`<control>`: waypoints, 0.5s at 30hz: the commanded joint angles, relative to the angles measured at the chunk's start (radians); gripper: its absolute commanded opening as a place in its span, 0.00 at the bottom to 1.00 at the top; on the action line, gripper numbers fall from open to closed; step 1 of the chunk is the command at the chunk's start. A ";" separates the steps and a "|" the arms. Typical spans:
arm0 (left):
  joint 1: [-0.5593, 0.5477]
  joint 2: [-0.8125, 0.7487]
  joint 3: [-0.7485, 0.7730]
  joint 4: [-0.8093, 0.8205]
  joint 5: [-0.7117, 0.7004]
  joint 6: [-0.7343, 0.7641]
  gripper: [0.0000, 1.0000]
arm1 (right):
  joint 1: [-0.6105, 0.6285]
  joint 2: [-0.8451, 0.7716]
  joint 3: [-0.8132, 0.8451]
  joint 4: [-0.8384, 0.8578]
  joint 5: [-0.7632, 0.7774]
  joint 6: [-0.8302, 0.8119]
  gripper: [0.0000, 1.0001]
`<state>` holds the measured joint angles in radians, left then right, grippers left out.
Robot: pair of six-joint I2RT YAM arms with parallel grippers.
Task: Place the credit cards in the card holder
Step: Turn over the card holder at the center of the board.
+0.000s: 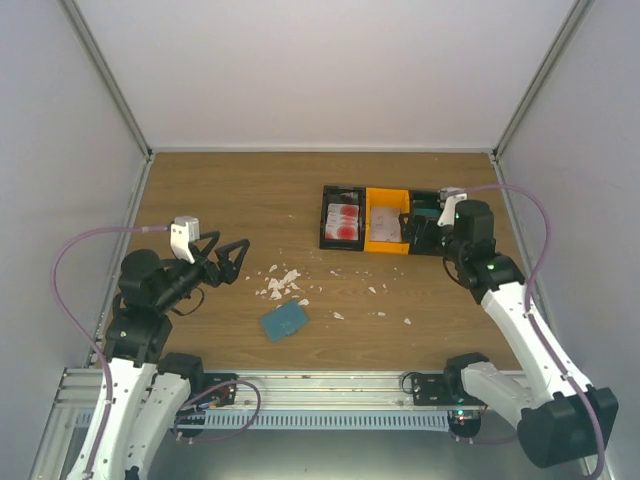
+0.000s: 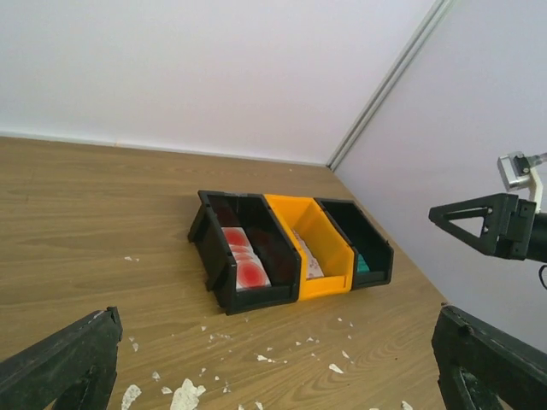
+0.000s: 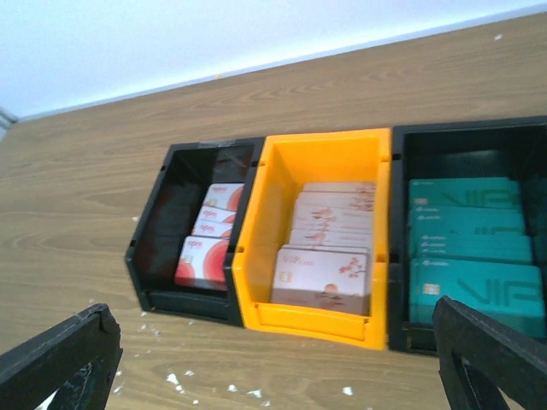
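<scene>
The blue card holder (image 1: 285, 320) lies flat on the table, near the front, between the arms. The credit cards stand in a three-bin tray: red-blotched ones (image 3: 205, 248) in the left black bin, pale ones (image 3: 329, 256) in the orange bin (image 1: 387, 220), teal ones (image 3: 470, 248) in the right black bin. My right gripper (image 1: 422, 238) is open and empty, just in front of the tray's right end; its jaws frame the tray in the right wrist view (image 3: 273, 367). My left gripper (image 1: 237, 262) is open and empty, left of the holder, and faces the tray (image 2: 256, 256).
White paper scraps (image 1: 280, 282) lie scattered between the tray and the holder, and also show in the left wrist view (image 2: 184, 395). Grey walls close in the table at the back and on both sides. The arm bases stand at the near rail.
</scene>
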<state>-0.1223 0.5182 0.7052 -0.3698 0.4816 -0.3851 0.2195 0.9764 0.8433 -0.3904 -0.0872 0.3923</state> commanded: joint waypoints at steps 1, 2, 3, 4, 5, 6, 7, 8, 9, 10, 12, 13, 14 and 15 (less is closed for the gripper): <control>0.006 -0.042 0.013 0.009 0.004 -0.013 0.99 | 0.005 0.016 -0.028 0.016 -0.137 0.050 1.00; 0.006 -0.049 0.011 0.008 0.004 -0.015 0.99 | 0.005 0.030 -0.036 0.028 -0.183 0.047 1.00; 0.007 -0.056 0.009 0.008 0.017 -0.014 0.99 | 0.006 0.043 -0.047 0.044 -0.250 0.039 1.00; 0.006 -0.062 0.009 0.011 0.039 -0.012 0.99 | 0.007 0.058 -0.062 0.081 -0.320 0.039 1.00; 0.006 -0.067 0.007 0.017 0.070 -0.008 0.99 | 0.012 0.073 -0.092 0.124 -0.399 0.050 1.00; 0.006 -0.072 0.003 0.026 0.098 -0.004 0.99 | 0.025 0.080 -0.124 0.178 -0.453 0.073 1.00; 0.006 -0.077 -0.001 0.035 0.117 -0.003 0.99 | 0.049 0.086 -0.152 0.229 -0.478 0.095 1.00; 0.007 -0.079 -0.008 0.045 0.127 -0.003 0.99 | 0.086 0.095 -0.173 0.275 -0.476 0.109 1.00; 0.006 -0.082 -0.015 0.051 0.130 -0.002 0.99 | 0.128 0.108 -0.186 0.299 -0.458 0.123 1.00; 0.006 -0.084 -0.024 0.057 0.130 -0.001 0.99 | 0.175 0.129 -0.189 0.311 -0.427 0.133 0.99; 0.006 -0.083 -0.044 0.066 0.124 -0.007 0.99 | 0.260 0.188 -0.186 0.322 -0.373 0.157 1.00; 0.007 -0.082 -0.057 0.072 0.125 -0.020 0.99 | 0.299 0.225 -0.179 0.324 -0.347 0.170 1.00; 0.006 -0.078 -0.072 0.077 0.131 -0.032 0.99 | 0.337 0.262 -0.172 0.325 -0.320 0.186 1.00; 0.006 -0.073 -0.084 0.076 0.134 -0.040 0.99 | 0.378 0.303 -0.163 0.330 -0.304 0.198 1.00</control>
<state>-0.1223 0.4408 0.6720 -0.3477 0.5816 -0.3965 0.4755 1.1744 0.6590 -0.1432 -0.4438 0.5156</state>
